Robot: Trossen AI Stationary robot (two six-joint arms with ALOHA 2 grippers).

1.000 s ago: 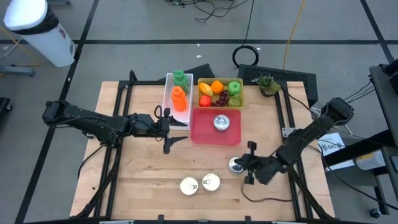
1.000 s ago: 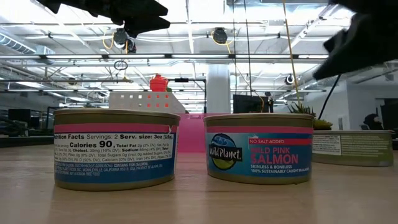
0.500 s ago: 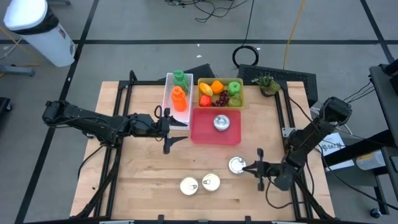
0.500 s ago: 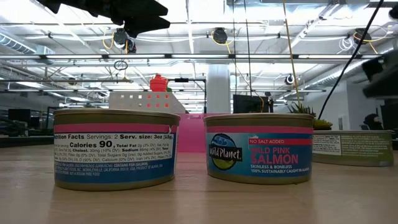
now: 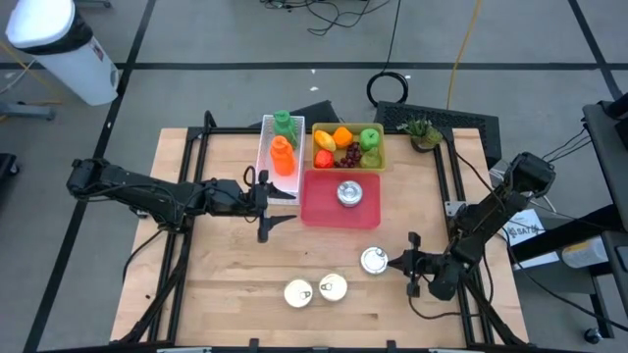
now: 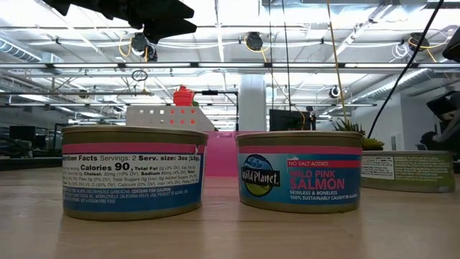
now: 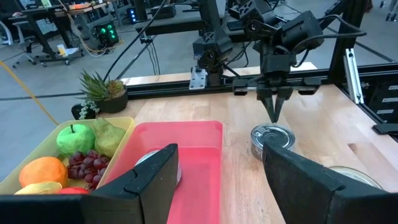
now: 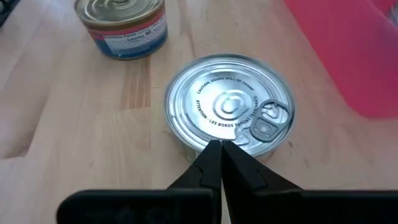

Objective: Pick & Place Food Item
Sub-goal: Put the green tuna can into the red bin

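Observation:
Four food cans show in the high view. One can (image 5: 374,260) stands on the table near the right; two more (image 5: 298,293) (image 5: 334,286) stand by the near edge. Another can (image 5: 349,192) sits in the red tray (image 5: 319,208). My right gripper (image 5: 394,263) is shut and points slantwise down at the right-hand can's rim (image 8: 219,142), coming from the can's right side. My left gripper (image 5: 280,206) hangs open and holds nothing, left of the red tray. My right gripper's shut fingertips (image 8: 221,149) stand at the rim of the can on its right side. Whether they touch the rim I cannot tell; the can stands flat and upright on the table.
A yellow tray (image 5: 346,145) of fruit and a white tray (image 5: 281,147) with an orange and a green bottle stand at the far side. A small plant (image 5: 424,131) stands at the far right corner. Bare wood lies between the arms.
My right gripper has drawn back from above the right-hand can toward the table's right edge and sunk lower, staying shut. The can, partly covered before, now shows whole and has not moved.

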